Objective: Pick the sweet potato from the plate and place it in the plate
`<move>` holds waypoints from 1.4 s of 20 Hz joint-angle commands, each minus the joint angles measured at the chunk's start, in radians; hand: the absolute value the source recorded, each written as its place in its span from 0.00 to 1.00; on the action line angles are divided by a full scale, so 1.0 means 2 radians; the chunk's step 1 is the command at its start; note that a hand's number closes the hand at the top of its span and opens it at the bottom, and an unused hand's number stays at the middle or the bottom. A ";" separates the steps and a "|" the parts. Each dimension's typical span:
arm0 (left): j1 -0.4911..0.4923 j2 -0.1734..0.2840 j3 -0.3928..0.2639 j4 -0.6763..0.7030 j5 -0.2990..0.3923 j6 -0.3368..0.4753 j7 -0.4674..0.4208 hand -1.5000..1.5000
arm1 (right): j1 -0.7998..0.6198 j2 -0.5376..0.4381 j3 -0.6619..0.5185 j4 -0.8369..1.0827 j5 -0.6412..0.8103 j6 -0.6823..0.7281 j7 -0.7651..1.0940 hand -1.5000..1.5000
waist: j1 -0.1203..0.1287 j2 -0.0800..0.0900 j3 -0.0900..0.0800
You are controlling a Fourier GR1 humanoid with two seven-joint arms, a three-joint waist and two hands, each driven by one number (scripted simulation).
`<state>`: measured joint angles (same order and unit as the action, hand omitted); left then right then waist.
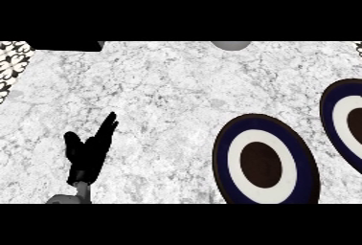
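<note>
A: Start at the left. What borders the white-and-grey marbled stone counter [163, 95]?

B: A black-and-white patterned tile strip [13, 60] runs along the far left edge, with a dark rectangular block [63, 45] at the top left corner. Further along the top edge sits part of a grey rounded object [230, 45], cut off by the view.

A: And open room?

B: Plenty. The whole middle of the counter, from the tile strip across to the plates, is bare stone.

A: The hand?

B: The black left hand [88, 153] comes in at the lower left on its grey forearm [71, 196]. Its fingers are straight and pointing up and slightly rightward, thumb spread to the left (fully extended, nothing in it, nothing touched). It sits well apart from the plates.

A: The plates, then?

B: A round plate with a dark navy rim, white ring and dark brown centre [266, 162] lies at the lower right, its bottom edge cut off. Just beside it, a second plate of the same pattern [346, 124] runs off the right edge.

A: And the sweet potato?

B: I cannot find it on either plate or on the counter, so its heading and long axis cannot be told. The right hand shows nowhere.
</note>
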<state>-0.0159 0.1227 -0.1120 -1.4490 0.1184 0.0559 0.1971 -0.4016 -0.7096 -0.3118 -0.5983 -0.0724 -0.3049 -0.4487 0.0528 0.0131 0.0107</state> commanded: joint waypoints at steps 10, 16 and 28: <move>0.027 -0.005 0.000 -0.008 0.001 0.000 0.006 0.50 | -0.039 -0.036 -0.133 0.150 -0.116 0.154 -0.138 0.00 | -0.011 -0.001 -0.003; 0.034 -0.008 0.003 0.006 -0.001 -0.002 -0.003 0.50 | 0.024 -0.066 -0.138 0.176 -0.126 0.311 -0.171 0.00 | -0.020 -0.002 -0.003; 0.002 -0.012 0.022 0.044 -0.007 0.004 -0.009 0.50 | 0.150 -0.065 -0.102 0.169 -0.082 0.393 -0.291 0.00 | -0.028 -0.004 -0.003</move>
<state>0.0148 0.1148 -0.0811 -1.4608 0.1047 0.0651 0.2032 -0.1747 -0.8422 -0.5334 -0.2680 -0.2633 0.3738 -0.8711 0.0037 -0.0001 0.0076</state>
